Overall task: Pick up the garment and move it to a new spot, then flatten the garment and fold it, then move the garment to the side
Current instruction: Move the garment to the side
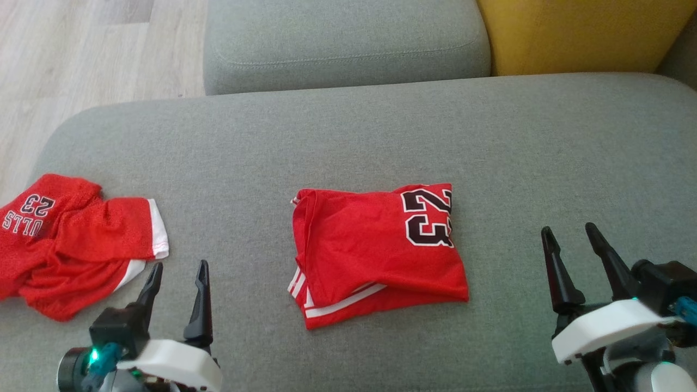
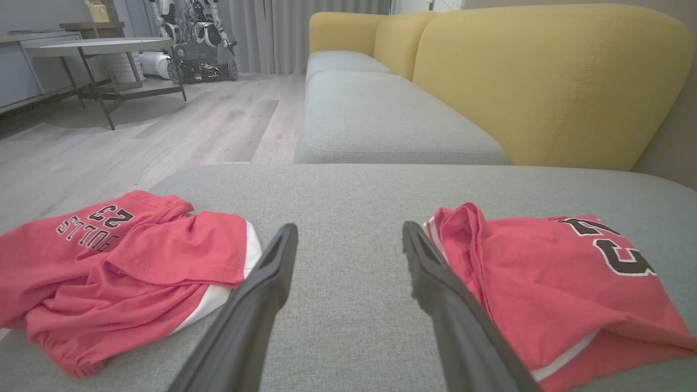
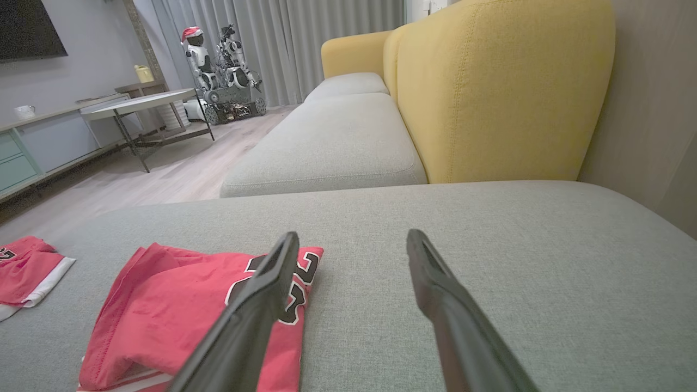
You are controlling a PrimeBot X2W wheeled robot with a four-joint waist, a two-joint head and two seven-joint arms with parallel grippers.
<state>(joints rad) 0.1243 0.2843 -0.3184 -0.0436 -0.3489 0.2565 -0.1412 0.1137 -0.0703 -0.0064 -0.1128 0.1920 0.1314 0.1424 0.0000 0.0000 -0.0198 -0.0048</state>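
Both grippers sit lowest in the head view, the left gripper (image 1: 181, 265) at lower left and the right gripper (image 1: 567, 228) at lower right. Each has its dark fingers spread apart and holds nothing. Between them, on the grey sofa seat (image 1: 348, 136), lies the folded garment (image 1: 375, 250), red with a black 23 uppermost. A crumpled garment (image 1: 71, 239), also red, lies near the seat's left edge, just beyond the left gripper.

Seen from the left wrist, the parted fingers (image 2: 261, 294) frame bare cushion, with the crumpled garment on that view's left and the folded one on its right.

Seen from the right wrist, one finger (image 3: 256, 305) crosses in front of the folded garment's 23; whether they touch is unclear
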